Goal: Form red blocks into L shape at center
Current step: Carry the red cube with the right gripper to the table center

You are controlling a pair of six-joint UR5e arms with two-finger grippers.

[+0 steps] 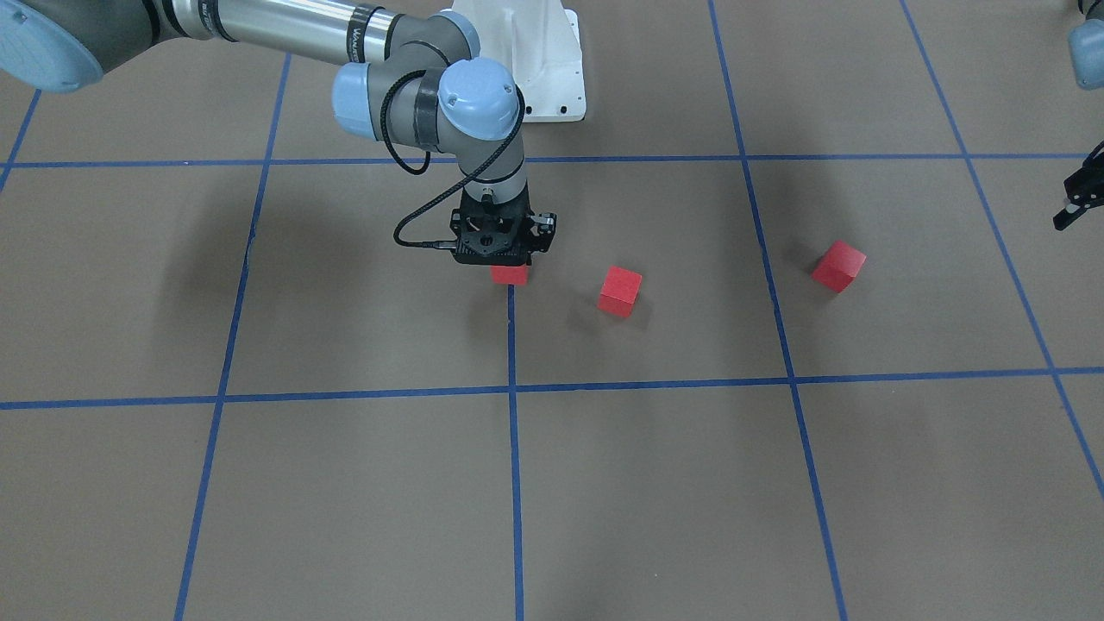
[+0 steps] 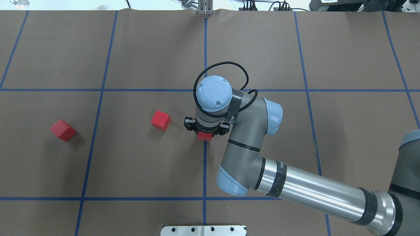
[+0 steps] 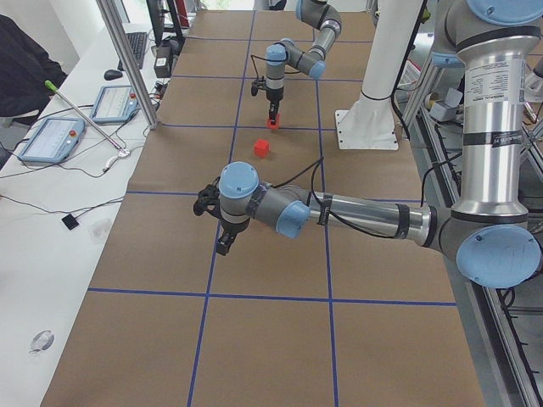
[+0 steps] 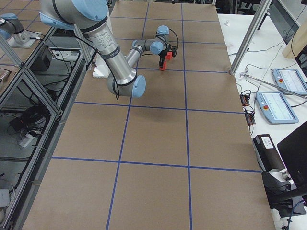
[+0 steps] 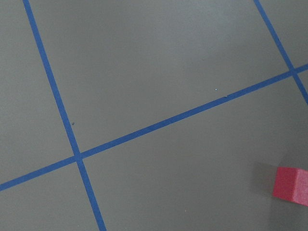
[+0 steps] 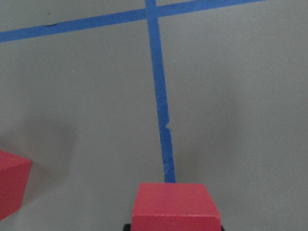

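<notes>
Overhead exterior, right claw covering red block

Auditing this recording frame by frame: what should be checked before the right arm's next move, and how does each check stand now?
1. Grip: right gripper holds a small matte red cube: ok.
2. Held cube is over the thin blue tape line at centre: ok.
3. Held cube rests on the brown table surface: cannot tell.
4. The second red cube touches the held one: not ok, there is a gap.
5. The third red cube is at centre: not ok, it lies beyond another tape line.
6. The left gripper is clear of the cubes: ok.
</notes>
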